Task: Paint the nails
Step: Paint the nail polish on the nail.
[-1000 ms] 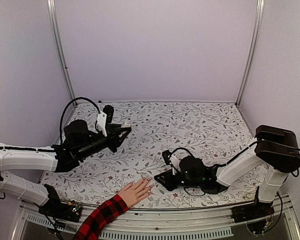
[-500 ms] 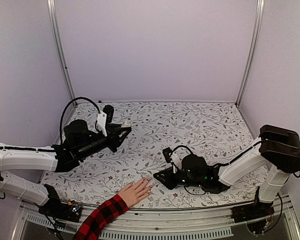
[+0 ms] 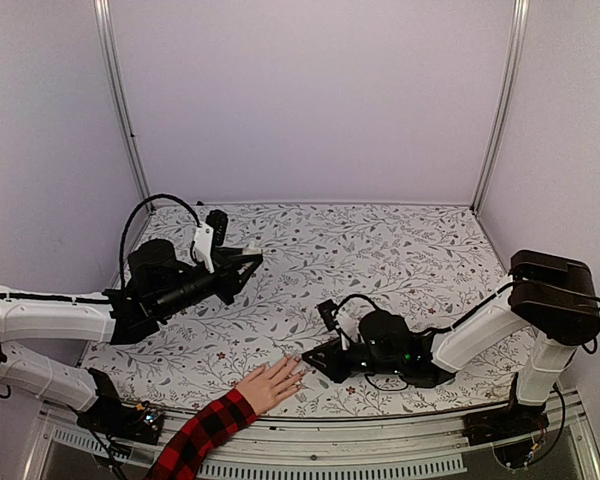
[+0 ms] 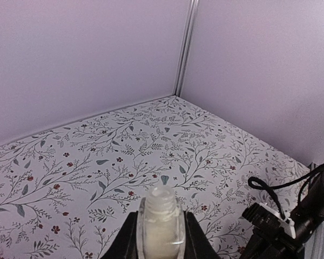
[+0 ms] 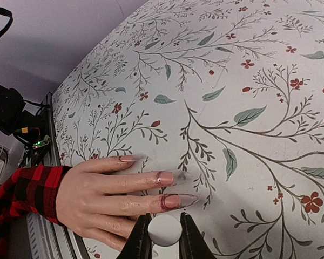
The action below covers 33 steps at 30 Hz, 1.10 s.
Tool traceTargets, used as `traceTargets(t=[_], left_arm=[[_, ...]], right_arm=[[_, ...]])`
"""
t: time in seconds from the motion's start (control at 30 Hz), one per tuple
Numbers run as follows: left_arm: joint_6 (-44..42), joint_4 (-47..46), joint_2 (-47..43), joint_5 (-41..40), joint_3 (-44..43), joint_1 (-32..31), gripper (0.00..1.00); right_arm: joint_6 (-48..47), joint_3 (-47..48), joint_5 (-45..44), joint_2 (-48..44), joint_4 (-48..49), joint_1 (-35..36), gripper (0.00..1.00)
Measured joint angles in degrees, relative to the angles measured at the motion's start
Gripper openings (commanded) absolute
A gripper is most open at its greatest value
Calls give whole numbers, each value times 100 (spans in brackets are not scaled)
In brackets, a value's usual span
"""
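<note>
1. Table [image 3: 380, 250]: covered in white cloth printed with leafy sprigs and small red flowers, with pale walls on three sides.

2. Left arm [image 3: 50, 318]: white and black, reaching in from 9 o'clock. The left gripper [image 3: 245, 262] is raised over the cloth at about 10 o'clock.

3. Right arm [image 3: 480, 335]: reaches in from 4 o'clock and lies low. The right gripper [image 3: 315, 362] is close to the cloth near 6 o'clock.

4. Hand [image 3: 270, 385]: light-skinned, palm down and flat on the cloth at the 6 o'clock edge. Its fingers point toward 2 o'clock, just beside the right gripper.

5. Sleeve [image 3: 200, 435]: red-and-black plaid, running off toward 7 o'clock.

6. Bottle [image 4: 161, 216]: small, clear, with pale contents. The left gripper's fingers are clamped on both of its sides, and its neck points away from the wrist.

7. White cap [image 5: 164, 230]: small and round, pinched between the right gripper's closed-in fingers. It sits just beside the nearest finger; contact cannot be judged.

8. Nails [image 5: 173, 200]: long, pointed, pale and glossy, at the fingertips resting on the cloth. Two show reddish marks at the base.
</note>
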State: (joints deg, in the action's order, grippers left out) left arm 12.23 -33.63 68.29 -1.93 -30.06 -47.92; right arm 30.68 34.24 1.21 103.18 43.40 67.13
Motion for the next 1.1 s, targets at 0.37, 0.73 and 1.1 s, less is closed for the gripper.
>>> traceTargets(t=[0.37, 0.73, 1.1], left_arm=[[-2, 0, 0, 0, 0, 0, 0], [-2, 0, 0, 0, 0, -2, 0], [-2, 0, 0, 0, 0, 0, 0]], right_arm=[[-7, 37, 11, 127, 0, 0, 0], [-7, 37, 2, 168, -2, 0, 0], [-4, 35, -216, 177, -4, 0, 0]])
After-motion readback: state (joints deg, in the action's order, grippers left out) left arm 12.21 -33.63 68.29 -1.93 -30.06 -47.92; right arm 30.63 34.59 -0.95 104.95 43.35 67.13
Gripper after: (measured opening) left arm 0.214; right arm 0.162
